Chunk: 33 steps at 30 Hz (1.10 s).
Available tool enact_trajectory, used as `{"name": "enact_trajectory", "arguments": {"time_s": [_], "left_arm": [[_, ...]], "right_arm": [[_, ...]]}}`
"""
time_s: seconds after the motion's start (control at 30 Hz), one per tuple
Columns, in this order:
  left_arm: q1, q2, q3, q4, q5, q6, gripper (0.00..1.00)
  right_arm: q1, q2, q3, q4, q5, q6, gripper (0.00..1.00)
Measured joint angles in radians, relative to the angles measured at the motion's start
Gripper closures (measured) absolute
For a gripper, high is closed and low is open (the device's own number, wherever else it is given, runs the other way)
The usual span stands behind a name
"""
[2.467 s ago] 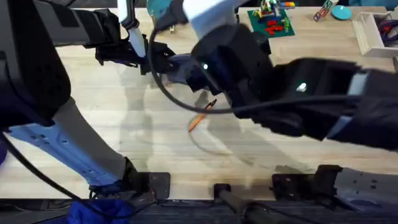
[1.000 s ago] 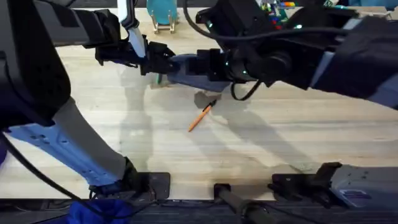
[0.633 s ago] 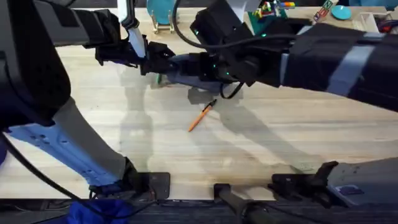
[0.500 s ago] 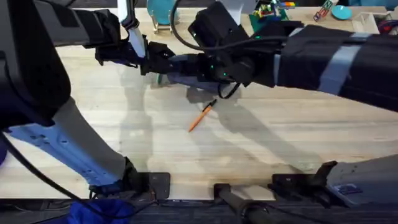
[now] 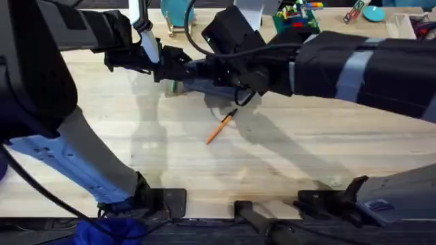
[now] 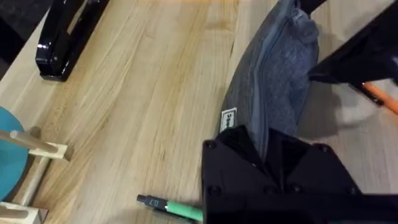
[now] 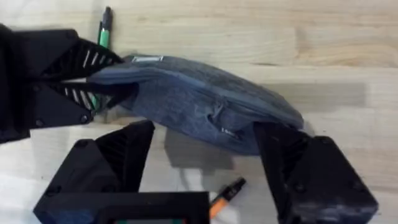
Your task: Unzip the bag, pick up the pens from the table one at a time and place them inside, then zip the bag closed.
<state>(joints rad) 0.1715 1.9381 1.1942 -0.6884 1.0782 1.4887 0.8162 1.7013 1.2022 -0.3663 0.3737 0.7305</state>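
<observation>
The blue-grey bag (image 7: 199, 99) is held up above the wooden table (image 5: 136, 156), also seen as the bag (image 5: 193, 83) and the bag (image 6: 273, 81). My left gripper (image 5: 165, 68) is shut on one end of it; that left gripper (image 7: 59, 81) pinches the fabric. My right gripper (image 7: 204, 134) hovers open over the bag's middle, one finger on either side; from overhead the right gripper (image 5: 212, 76) sits on the bag. The green pen (image 5: 174, 86) lies beside the held end. The orange pen (image 5: 219, 127) lies nearer the arm bases.
A black stapler (image 6: 62, 37) lies beyond the bag. A teal and wood stand (image 5: 178, 17), a green plate with coloured bricks (image 5: 296, 17) and a white tray (image 5: 402, 34) stand along the far edge. Bare tabletop stretches toward the arm bases.
My right arm has come down from close under the camera and shifted left along the bag. The left gripper has kept its hold on the bag's end; both pens have stayed put.
</observation>
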Motion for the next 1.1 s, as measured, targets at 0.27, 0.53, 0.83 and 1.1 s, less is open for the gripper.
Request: {"name": "enact_trajectory", "arguments": {"time_s": [0.27, 0.53, 0.83, 1.1], "left_arm": [[0.0, 0.0, 0.0, 0.0, 0.0, 0.0, 0.959], [0.0, 0.0, 0.0, 0.0, 0.0, 0.0, 0.959], [0.0, 0.0, 0.0, 0.0, 0.0, 0.0, 0.959], [0.0, 0.0, 0.0, 0.0, 0.0, 0.0, 0.959]], "right_arm": [[0.0, 0.025, 0.0, 0.011, 0.031, -0.001, 0.329], [-0.001, 0.029, 0.0, 0.022, 0.054, -0.001, 0.542], [-0.001, 0.029, 0.0, 0.023, 0.068, -0.001, 0.816], [0.0, 0.029, 0.0, 0.024, 0.067, -0.001, 0.965]]}}
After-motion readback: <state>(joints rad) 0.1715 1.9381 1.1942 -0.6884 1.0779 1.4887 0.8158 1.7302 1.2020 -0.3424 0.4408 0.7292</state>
